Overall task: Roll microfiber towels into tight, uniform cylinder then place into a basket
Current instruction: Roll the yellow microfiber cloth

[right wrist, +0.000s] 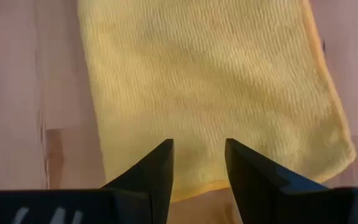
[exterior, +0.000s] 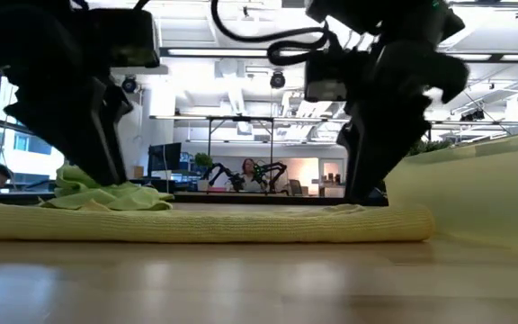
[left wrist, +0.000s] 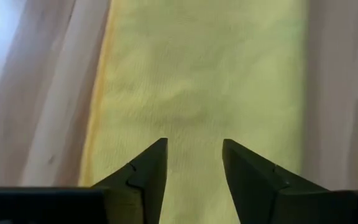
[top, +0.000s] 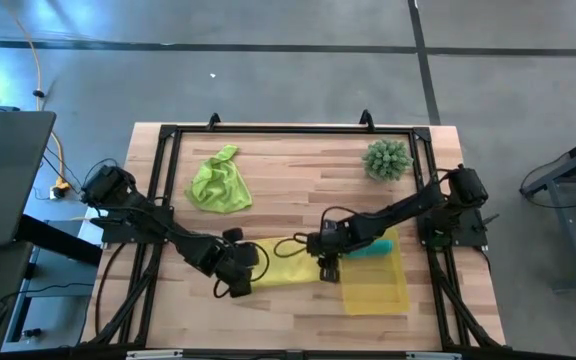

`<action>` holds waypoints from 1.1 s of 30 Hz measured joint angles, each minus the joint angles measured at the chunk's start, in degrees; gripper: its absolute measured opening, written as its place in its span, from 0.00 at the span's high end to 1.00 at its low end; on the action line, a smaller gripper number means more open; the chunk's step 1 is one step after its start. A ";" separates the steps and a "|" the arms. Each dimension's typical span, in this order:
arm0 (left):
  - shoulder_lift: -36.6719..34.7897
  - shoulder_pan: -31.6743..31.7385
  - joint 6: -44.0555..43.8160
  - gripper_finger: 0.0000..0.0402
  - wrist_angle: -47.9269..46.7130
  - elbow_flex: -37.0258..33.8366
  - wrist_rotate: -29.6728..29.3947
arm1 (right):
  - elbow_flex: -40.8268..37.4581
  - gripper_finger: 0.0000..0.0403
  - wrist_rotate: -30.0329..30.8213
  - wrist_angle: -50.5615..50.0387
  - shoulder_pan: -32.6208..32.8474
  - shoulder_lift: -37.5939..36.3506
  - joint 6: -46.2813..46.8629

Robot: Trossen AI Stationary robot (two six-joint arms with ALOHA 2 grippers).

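while parted, both claws (left wrist: 194, 163) hover above yellow towel (top: 286, 265).

The yellow towel (top: 286, 262) is pale lemon with a fine ribbed weave and a slightly deeper yellow hem. The lime towel (top: 218, 183) is a bright yellow-green. A strip of teal towel (top: 378, 246) shows against the translucent yellow basket (top: 376, 290). The plant (top: 386, 159) is dull green and spiky. The worktop (top: 298, 165) is light wood in pale and tan planks, framed in black. Both arms are black, and the fingers of the left hand (left wrist: 194, 162) and right hand (right wrist: 199, 160) are dark.
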 joint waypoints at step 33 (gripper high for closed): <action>4.71 -6.60 -25.21 0.71 13.87 -5.47 1.48 | 0.63 0.66 7.32 -6.10 -2.52 3.88 -8.07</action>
